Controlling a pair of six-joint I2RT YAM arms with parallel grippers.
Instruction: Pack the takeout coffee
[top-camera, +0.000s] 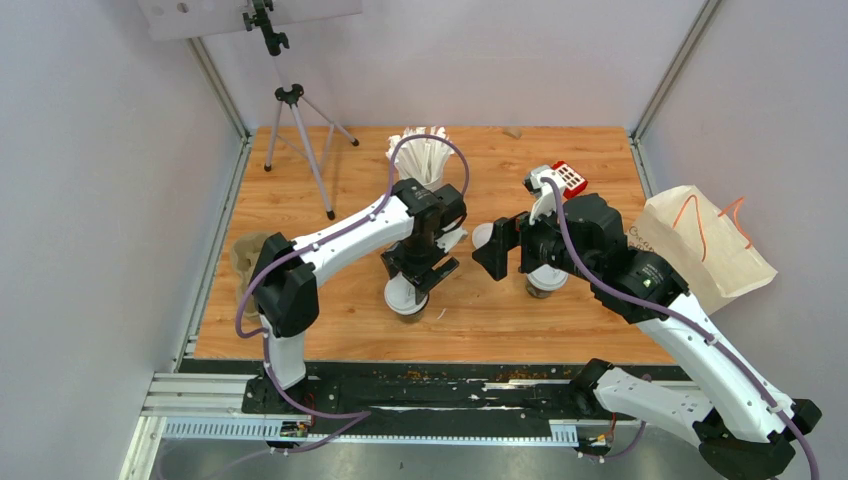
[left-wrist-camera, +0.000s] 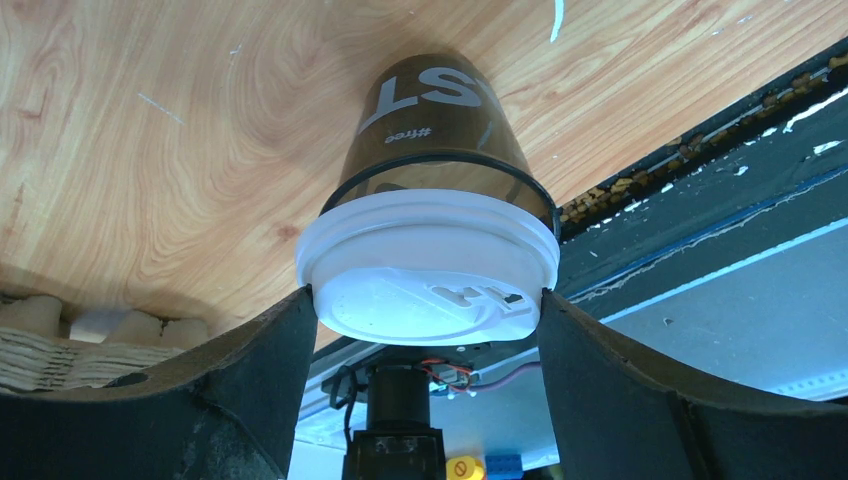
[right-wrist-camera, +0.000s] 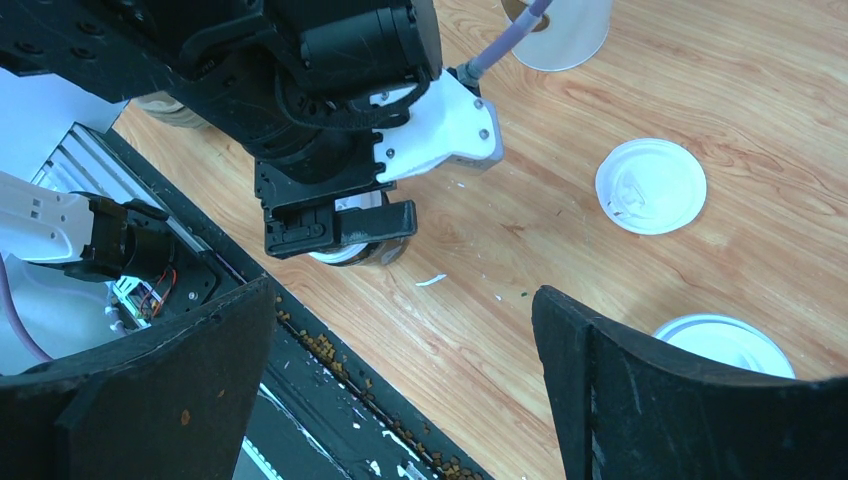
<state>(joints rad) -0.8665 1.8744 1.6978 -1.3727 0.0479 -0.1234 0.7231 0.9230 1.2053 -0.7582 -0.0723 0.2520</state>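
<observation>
One takeout coffee cup, dark brown with a white lid, stands upright on the wooden table near its front edge. My left gripper is open at it, its fingers on either side of the lid's rim; from above the gripper covers most of the cup. A second brown cup stands under my right arm, its white lid partly hidden behind my right finger. My right gripper hangs open above bare table between the two cups, with nothing between its fingers.
A loose white lid lies flat between the arms. A white cup of paper-wrapped sticks stands at the back. A beige pulp carrier sits at the left edge, a paper bag off the right edge, a tripod at back left.
</observation>
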